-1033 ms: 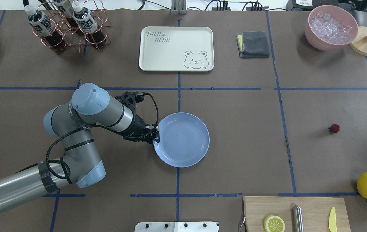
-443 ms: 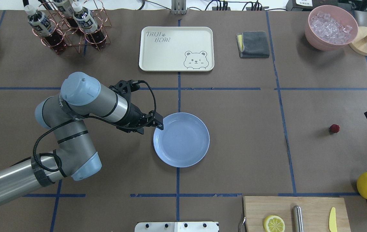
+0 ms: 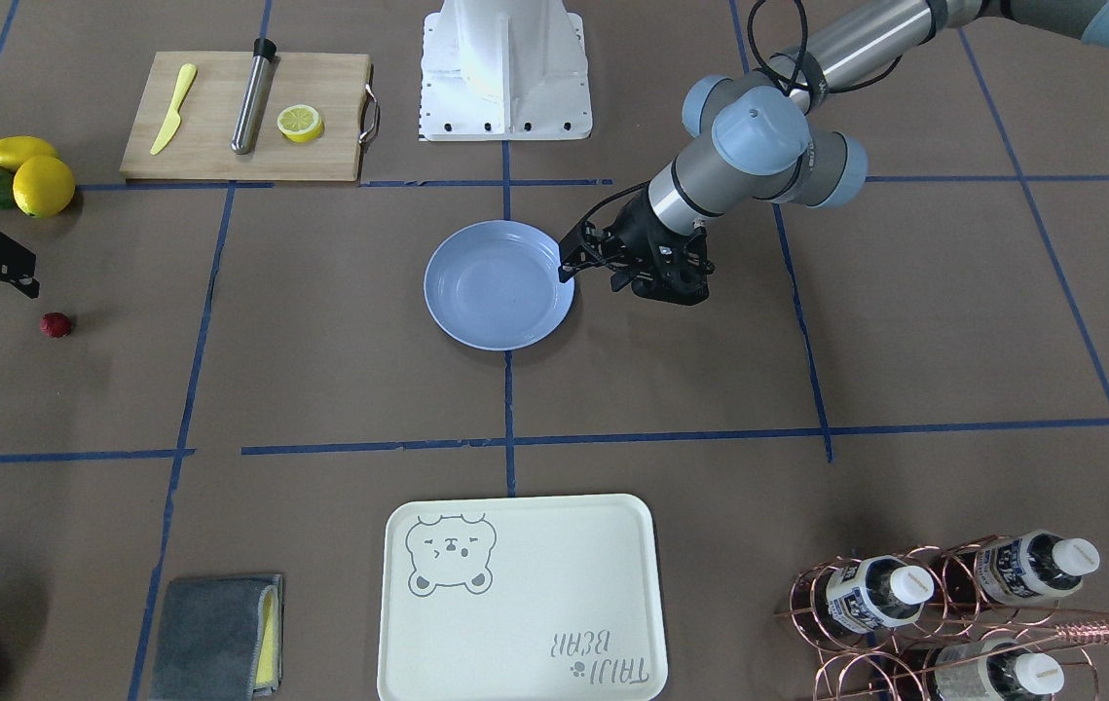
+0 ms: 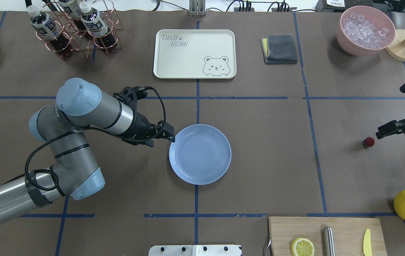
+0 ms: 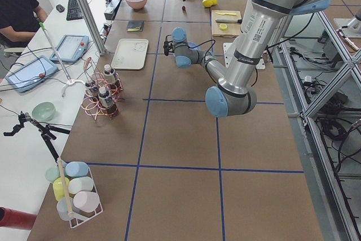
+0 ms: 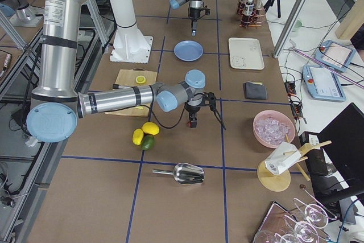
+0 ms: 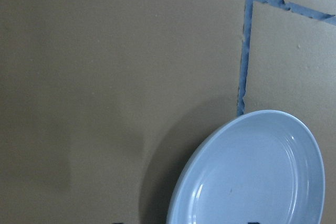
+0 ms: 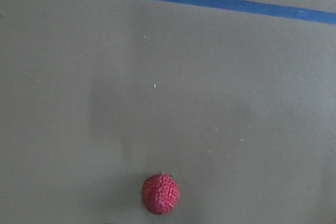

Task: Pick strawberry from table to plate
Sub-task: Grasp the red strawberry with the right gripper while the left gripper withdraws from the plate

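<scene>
One strawberry (image 4: 368, 142) lies on the table (image 4: 270, 149) far to my right, well apart from the one blue plate (image 4: 202, 156). Left tool (image 4: 169, 137) sits just beside the plate rim, jaws apart, holding nothing. Right tool (image 4: 382, 133) is near the berry, partly cut off; its jaws are open. One tray (image 4: 188, 57) reads "TAIJI BEAR". Three bottles (image 4: 46, 25), labels unreadable.

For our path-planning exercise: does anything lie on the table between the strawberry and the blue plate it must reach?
Nothing visible does. Between the strawberry and the plate lies only bare table crossed by a tape line. The left gripper hangs at the plate's opposite edge, off that path.
</scene>
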Robot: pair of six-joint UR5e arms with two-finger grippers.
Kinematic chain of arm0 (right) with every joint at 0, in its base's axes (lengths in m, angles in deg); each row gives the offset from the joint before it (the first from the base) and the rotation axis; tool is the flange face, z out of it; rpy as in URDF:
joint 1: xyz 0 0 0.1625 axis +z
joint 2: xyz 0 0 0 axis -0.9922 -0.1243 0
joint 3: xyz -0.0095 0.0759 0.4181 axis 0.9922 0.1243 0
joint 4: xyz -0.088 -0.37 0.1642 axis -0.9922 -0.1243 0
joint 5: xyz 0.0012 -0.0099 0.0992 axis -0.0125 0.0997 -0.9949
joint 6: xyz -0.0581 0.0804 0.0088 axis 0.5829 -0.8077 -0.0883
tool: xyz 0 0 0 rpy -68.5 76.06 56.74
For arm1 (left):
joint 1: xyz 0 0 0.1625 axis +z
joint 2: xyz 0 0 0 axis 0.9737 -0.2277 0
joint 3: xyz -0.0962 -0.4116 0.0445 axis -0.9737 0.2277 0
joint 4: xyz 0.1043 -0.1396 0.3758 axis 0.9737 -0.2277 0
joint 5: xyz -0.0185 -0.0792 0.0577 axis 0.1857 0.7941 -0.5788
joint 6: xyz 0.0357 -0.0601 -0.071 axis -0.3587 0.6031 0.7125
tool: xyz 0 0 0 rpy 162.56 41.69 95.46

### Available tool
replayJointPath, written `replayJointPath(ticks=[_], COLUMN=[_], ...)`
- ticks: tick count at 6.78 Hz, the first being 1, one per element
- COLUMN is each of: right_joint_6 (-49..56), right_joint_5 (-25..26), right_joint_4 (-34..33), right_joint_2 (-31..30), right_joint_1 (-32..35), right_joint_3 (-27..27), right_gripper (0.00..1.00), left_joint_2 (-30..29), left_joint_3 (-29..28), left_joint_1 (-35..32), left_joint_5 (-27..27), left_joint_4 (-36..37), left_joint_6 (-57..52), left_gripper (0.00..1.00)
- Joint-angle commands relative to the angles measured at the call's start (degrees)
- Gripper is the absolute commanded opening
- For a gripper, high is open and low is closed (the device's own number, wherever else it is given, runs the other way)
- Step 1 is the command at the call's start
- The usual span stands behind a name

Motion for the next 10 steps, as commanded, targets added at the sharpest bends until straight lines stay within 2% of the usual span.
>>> replayJointPath(ticks=[1,3,5,6,8,9,10], right_joint_6=[-9.1,-8.8,-8.7,-8.8,-8.5,-8.4,-8.3], right_joint_5=[1.7,4.7,5.2,5.4,5.4,5.2,5.1], right_joint_4=[5.0,4.9,4.9,4.9,4.9,4.9,4.9], right_joint_2=[2.9,2.6,2.4,2.3,2.1,2.0,1.6], right_joint_1=[-4.2,-6.8,-7.2,-7.2,-7.1,-7.0,-7.0], right_joint_3=[3.6,4.1,5.2,5.0,5.0,4.6,4.4], right_gripper=[1.00,0.96,0.91,0.75,0.14,0.00,0.00], left_joint_2=[0.1,0.2,0.2,0.2,0.1,0.2,0.2], left_joint_3=[0.1,0.0,0.0,0.0,0.0,0.0,0.0], left_joint_1=[0.1,0.1,0.1,0.1,0.1,0.1,0.1], left_joint_5=[-0.2,-0.4,-0.4,-0.4,-0.3,-0.3,-0.3], left_joint_4=[0.0,0.0,0.0,0.0,0.0,0.0,0.0], left_joint_6=[0.0,0.0,0.0,0.0,0.0,0.0,0.0], left_gripper=[0.83,0.84,0.84,0.84,0.84,0.84,0.84])
